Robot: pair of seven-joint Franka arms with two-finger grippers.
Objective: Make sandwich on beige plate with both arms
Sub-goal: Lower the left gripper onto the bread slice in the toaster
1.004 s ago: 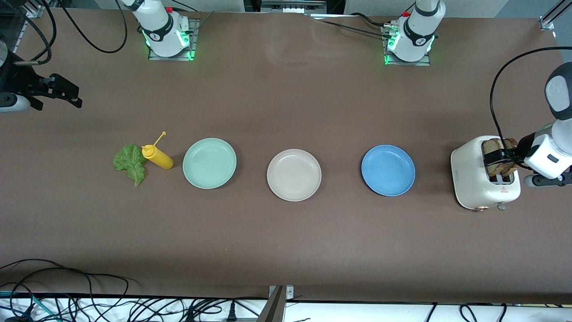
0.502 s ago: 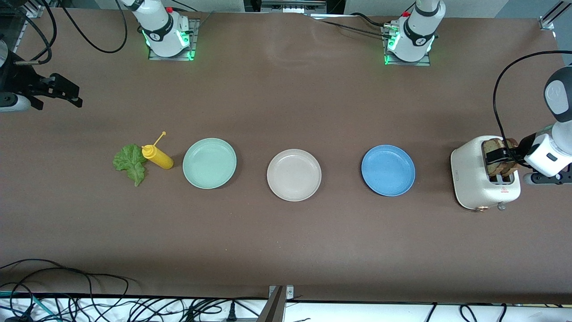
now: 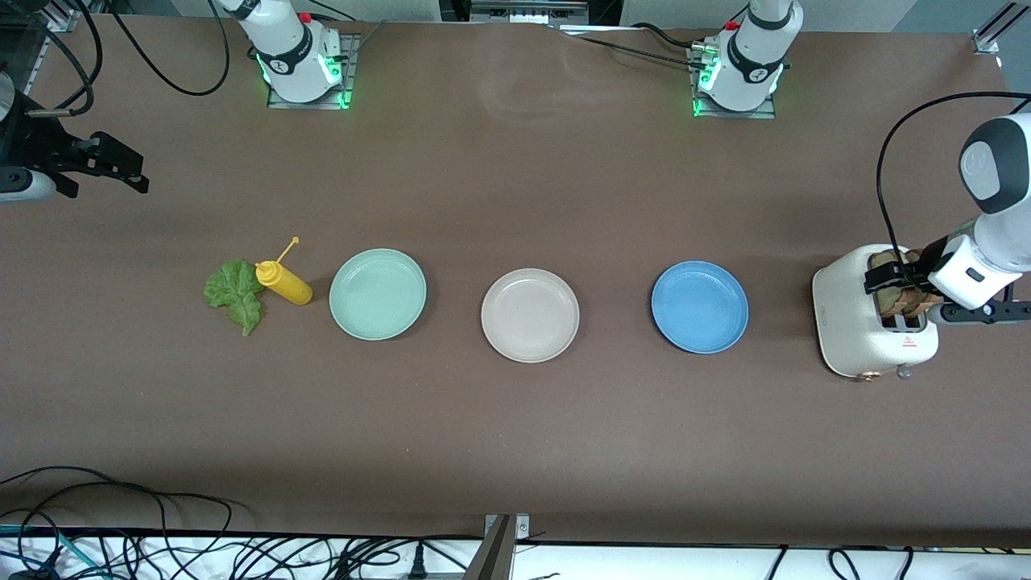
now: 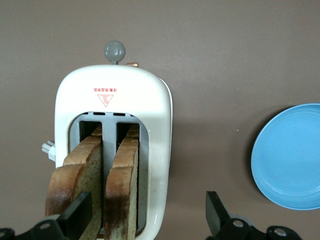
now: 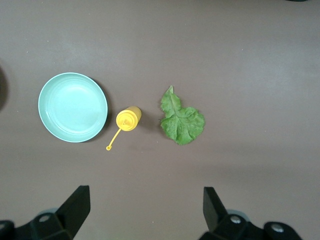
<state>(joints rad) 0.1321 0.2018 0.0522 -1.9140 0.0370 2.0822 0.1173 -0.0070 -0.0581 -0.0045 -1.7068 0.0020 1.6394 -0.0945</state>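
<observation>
Two brown-crusted bread slices [image 4: 80, 172] [image 3: 886, 260] stand upright in the slots of a white toaster [image 4: 160, 115] [image 3: 846, 322] at the left arm's end of the table. My left gripper [image 4: 147, 217] [image 3: 890, 279] hangs open just above them. One finger covers the outer slice and the other hangs off the toaster's side. The beige plate [image 3: 530, 315] sits bare mid-table. A green lettuce leaf [image 3: 235, 294] [image 5: 181, 121] lies flat toward the right arm's end. My right gripper [image 5: 145, 210] [image 3: 138, 177] waits open, high over that end of the table.
A mint-green plate [image 3: 378, 294] [image 5: 73, 107] and a blue plate [image 3: 699, 306] [image 4: 290, 155] flank the beige one. A yellow squeeze bottle [image 3: 283, 282] [image 5: 129, 118] lies between the lettuce and the mint plate. Cables hang along the table's near edge.
My left gripper has slid a little across the toaster top toward the plates, still open. The right arm has not moved.
</observation>
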